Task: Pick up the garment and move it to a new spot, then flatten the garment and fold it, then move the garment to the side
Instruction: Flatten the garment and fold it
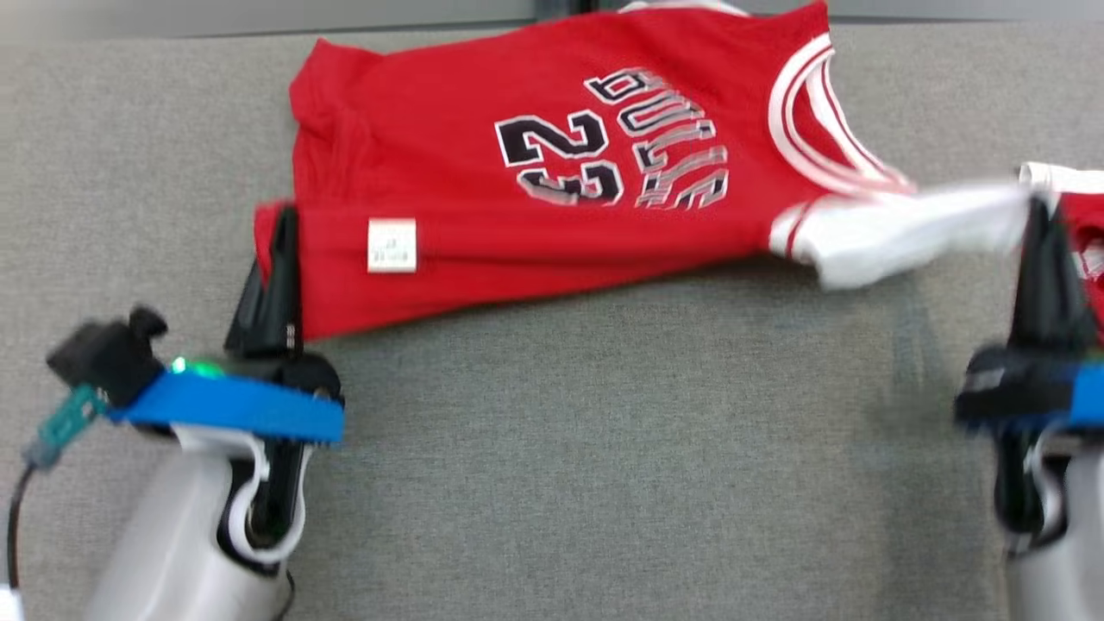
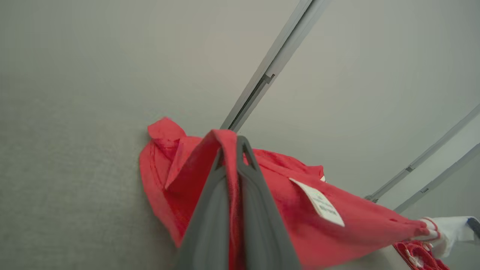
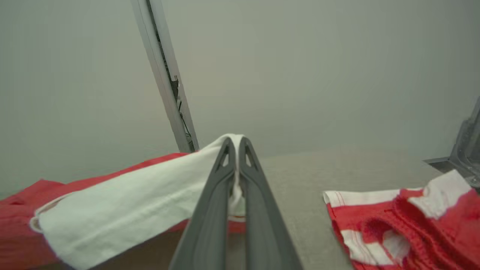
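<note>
Red jersey (image 1: 552, 164), numbered 23 with white-trimmed armholes, is recorded across the upper middle of the head view on a grey woven surface (image 1: 604, 448), its near edge drawn taut between the two grippers. The left gripper (image 1: 283, 228), at the left of that frame, is clamped on the red hem corner. In the left wrist view the red cloth is seen pinched between the dark fingers (image 2: 210, 210) at bottom centre. The right gripper (image 1: 1038, 216), at the right edge, is closed on a white panel (image 1: 906, 228) of the same jersey, as is also seen at bottom centre of the right wrist view. A white label (image 1: 392, 245) is noted on the red cloth near the left gripper. A second red-and-white cloth (image 3: 408, 221) is observed at the lower right of the right wrist view, apart from the jersey.
</note>
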### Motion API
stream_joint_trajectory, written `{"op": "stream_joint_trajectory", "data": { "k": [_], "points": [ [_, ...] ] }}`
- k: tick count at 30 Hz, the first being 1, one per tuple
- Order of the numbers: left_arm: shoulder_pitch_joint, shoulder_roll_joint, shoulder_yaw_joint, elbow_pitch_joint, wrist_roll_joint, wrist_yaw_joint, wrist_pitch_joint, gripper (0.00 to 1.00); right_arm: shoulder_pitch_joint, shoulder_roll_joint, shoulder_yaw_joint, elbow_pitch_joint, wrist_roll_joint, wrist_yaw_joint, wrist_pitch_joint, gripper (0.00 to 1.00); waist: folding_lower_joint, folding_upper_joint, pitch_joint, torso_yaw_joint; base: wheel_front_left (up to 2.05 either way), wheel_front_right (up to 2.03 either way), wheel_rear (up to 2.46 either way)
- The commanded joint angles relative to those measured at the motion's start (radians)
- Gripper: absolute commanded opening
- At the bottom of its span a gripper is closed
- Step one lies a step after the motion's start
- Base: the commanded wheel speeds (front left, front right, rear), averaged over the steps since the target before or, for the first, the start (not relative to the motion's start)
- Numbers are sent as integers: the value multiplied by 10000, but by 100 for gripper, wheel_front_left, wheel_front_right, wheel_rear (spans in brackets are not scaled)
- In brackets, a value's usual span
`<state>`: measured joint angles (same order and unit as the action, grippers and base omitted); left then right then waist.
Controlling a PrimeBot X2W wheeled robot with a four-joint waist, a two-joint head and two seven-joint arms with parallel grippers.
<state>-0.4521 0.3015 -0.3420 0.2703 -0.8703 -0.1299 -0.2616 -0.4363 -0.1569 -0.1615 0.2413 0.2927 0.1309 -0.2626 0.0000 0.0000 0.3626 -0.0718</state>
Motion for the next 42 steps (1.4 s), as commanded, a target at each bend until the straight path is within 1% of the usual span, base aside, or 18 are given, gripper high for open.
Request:
{"op": "stream_joint_trajectory", "data": {
  "k": [1,3,6,9,12,18,21,25,30,36,42],
  "points": [
    [414,-155,316,-149,28,-10,-43,0,751,163,34,-30,136,-3,-23,0,0,0,-139,-24,0,0,0],
    [1297,-483,727,-289,165,-10,-45,0,1817,320,85,-103,240,-3,-24,0,0,0,-375,-11,0,0,0],
    [2395,-771,651,-443,385,-10,-44,0,3148,486,250,-34,296,-3,-25,0,0,0,-798,-50,0,0,0],
    [3373,-1064,1049,-520,479,-11,-44,0,4146,588,340,-8,286,-3,-25,0,0,0,-1342,-77,0,0,0],
    [4191,-1216,1054,-588,624,-11,-44,0,4913,619,150,-114,396,-3,-25,0,0,0,-1806,-95,0,0,0],
    [5520,-1690,1937,-768,792,-11,-45,0,6093,316,-95,-262,484,-5,-25,0,0,0,-2547,-71,0,0,0],
    [5968,-1856,2038,-1000,925,-10,-46,0,6405,258,-272,-517,626,-8,-25,0,0,0,-2713,-43,0,0,0],
    [6149,-1985,1977,-1237,1066,-10,-46,0,6238,303,-292,-950,875,-8,-24,0,0,0,-2730,63,0,0,0],
    [5504,-1924,1588,-1368,1063,-10,-45,0,5312,326,99,-1218,974,-3,-26,0,0,0,-2429,216,0,0,0],
    [4617,-1990,1407,-1100,1006,-10,-44,0,3570,304,347,-619,1082,-3,-24,0,0,0,-1923,369,0,0,0],
    [4265,-2091,1215,-705,933,-10,-44,0,1867,255,493,935,821,-3,-24,0,0,0,-1612,496,0,0,0]
  ]
}}
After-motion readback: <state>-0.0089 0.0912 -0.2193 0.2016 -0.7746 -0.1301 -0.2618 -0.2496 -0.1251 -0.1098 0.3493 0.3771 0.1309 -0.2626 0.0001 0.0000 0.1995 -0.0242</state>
